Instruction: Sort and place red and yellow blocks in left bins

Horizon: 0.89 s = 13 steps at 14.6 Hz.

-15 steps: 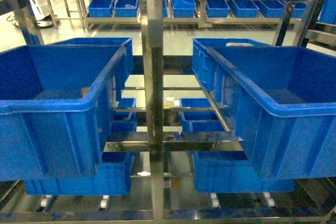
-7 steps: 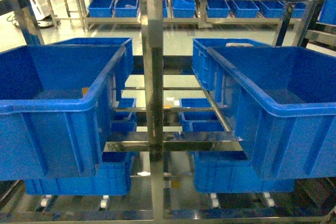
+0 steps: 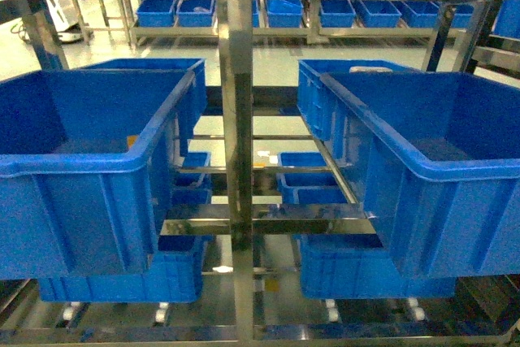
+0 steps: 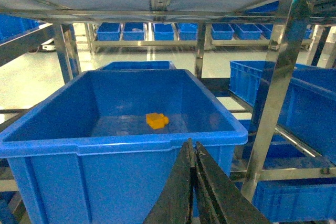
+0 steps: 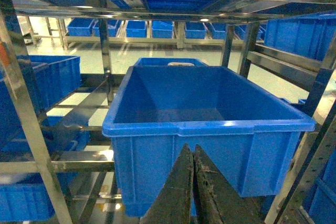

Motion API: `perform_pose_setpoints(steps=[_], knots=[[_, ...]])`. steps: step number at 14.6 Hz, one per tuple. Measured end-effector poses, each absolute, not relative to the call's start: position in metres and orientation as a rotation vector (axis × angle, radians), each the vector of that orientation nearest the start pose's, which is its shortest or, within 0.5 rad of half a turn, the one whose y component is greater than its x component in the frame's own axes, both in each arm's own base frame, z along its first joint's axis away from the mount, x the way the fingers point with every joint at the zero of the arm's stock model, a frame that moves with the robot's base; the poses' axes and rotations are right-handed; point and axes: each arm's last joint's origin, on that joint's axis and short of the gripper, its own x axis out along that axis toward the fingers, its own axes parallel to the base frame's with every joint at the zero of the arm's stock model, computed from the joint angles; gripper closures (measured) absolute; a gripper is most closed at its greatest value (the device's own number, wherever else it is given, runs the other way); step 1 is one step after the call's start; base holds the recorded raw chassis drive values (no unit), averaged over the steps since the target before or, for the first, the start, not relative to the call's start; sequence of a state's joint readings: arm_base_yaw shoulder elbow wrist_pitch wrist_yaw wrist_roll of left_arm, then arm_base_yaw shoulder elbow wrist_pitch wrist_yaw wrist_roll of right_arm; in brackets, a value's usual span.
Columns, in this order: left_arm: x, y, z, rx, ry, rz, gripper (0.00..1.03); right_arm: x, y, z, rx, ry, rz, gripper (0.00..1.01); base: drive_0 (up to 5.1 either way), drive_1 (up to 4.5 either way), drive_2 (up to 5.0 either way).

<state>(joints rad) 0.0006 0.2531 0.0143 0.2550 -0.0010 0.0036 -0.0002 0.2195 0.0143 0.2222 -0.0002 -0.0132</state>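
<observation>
A yellow block (image 4: 157, 120) lies on the floor of the big blue left bin (image 4: 121, 140), toward its far right. In the head view that left bin (image 3: 89, 176) shows only an orange-yellow sliver (image 3: 130, 141) of the block past its wall. No red block is in view. My left gripper (image 4: 193, 145) is shut with nothing in it, low in front of the bin's near wall. My right gripper (image 5: 192, 150) is shut and empty too, in front of the blue right bin (image 5: 210, 129). Neither gripper appears in the head view.
A steel rack upright (image 3: 237, 152) stands between the two front bins, with the right bin (image 3: 439, 168) beside it. More blue bins (image 3: 325, 180) sit behind and on the lower shelf. A far rack holds a row of small blue bins (image 3: 284, 12).
</observation>
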Motion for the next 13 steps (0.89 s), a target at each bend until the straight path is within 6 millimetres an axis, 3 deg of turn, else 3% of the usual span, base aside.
perform_pose_setpoints(steps=[4,5,9,10,13], knots=[[0.108,0.0,0.171,0.004,-0.015,0.003,1.01,0.1,0.0,0.165,-0.013,0.037,0.001,0.99,0.0,0.0,0.0],[0.104,0.0,0.169,0.003,0.005,0.002,1.01,0.097,0.0,0.17,-0.012,-0.027,0.003,0.99,0.0,0.0,0.0],[0.097,0.0,0.167,0.003,-0.001,0.001,1.01,0.097,0.0,0.168,-0.011,-0.004,0.0,0.99,0.0,0.0,0.0],[0.097,0.0,0.167,0.001,0.002,-0.001,1.0,0.097,0.0,0.168,-0.011,-0.005,0.0,0.94,0.0,0.0,0.0],[0.097,0.0,0.167,0.002,0.001,0.001,0.6,0.097,0.0,0.168,-0.011,-0.005,0.0,0.54,0.0,0.0,0.0]])
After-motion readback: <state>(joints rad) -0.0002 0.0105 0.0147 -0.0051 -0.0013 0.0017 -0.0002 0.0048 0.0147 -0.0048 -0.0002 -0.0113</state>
